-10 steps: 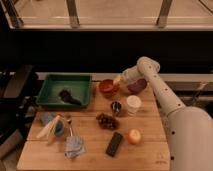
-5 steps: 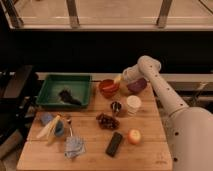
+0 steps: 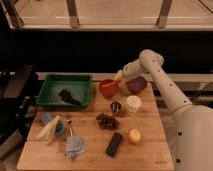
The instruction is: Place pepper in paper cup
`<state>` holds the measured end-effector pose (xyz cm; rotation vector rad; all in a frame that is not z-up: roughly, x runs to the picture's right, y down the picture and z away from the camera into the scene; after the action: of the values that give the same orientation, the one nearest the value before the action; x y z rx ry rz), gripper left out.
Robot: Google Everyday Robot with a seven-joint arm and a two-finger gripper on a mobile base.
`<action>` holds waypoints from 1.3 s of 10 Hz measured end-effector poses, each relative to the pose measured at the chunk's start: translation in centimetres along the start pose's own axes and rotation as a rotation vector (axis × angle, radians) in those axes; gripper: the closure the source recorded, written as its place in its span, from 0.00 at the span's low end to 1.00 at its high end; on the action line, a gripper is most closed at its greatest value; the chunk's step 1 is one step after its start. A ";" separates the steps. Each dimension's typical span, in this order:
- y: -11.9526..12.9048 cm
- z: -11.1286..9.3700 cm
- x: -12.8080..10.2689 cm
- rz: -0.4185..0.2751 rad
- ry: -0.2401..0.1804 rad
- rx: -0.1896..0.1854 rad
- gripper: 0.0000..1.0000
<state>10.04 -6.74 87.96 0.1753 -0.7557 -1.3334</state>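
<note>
The gripper (image 3: 119,76) hangs near the table's (image 3: 150,150) far edge, squeezed between the red bowl (image 3: 108,88) and the purple bowl (image 3: 136,84). Its fingers are shut, and they pinch something, but what it is cannot be told. The pepper cannot be picked out against the red bowl; the paper cup (image 3: 133,104) stands nearer, just beside the metal cup (image 3: 116,106), with bare board to its right

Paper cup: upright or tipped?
Upright: the paper cup stands on the table, round top facing up. The gripper is shut, by the red bowl.
</note>
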 end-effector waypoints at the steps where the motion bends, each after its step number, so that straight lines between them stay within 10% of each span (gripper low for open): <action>1: -0.4 -0.5 -0.1 -0.005 -0.018 -0.003 1.00; 7: -3.6 -7.5 -2.1 -0.034 -0.121 -0.091 1.00; 13: -3.1 -13.4 -5.1 0.024 -0.078 -0.097 1.00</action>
<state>15.20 -6.86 74.22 0.0370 -0.7545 -1.3576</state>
